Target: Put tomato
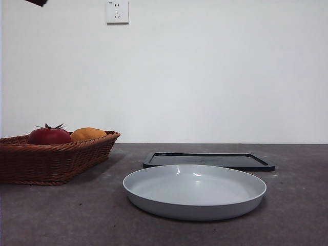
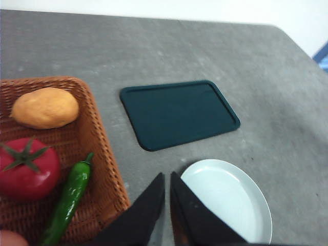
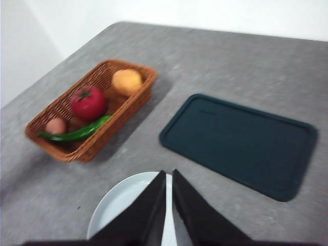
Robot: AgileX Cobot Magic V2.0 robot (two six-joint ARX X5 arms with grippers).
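We see the red tomato (image 1: 48, 136) lying in the brown basket (image 1: 61, 159) next to an orange fruit (image 1: 88, 134), away from the white plate (image 1: 195, 202) on the desk, while our left gripper (image 2: 167, 177) and right gripper (image 3: 169, 174) hang above with fingers closed on nothing.

In the front view the basket (image 1: 56, 159) runs off the left edge, and its wall hides the lower part of the tomato (image 1: 49, 136) and of the orange fruit (image 1: 88, 134); the green pepper (image 2: 69, 197) and a small pinkish thing (image 3: 55, 125) lying in it are fully hidden there. One arm shows only as a dark tip (image 1: 37, 2) at the top left corner. In the left wrist view the basket, tomato and pepper are cut by the edge, and the plate (image 2: 230, 200) is partly covered by the jaws. The right wrist view is blurred; the pinkish thing cannot be identified.
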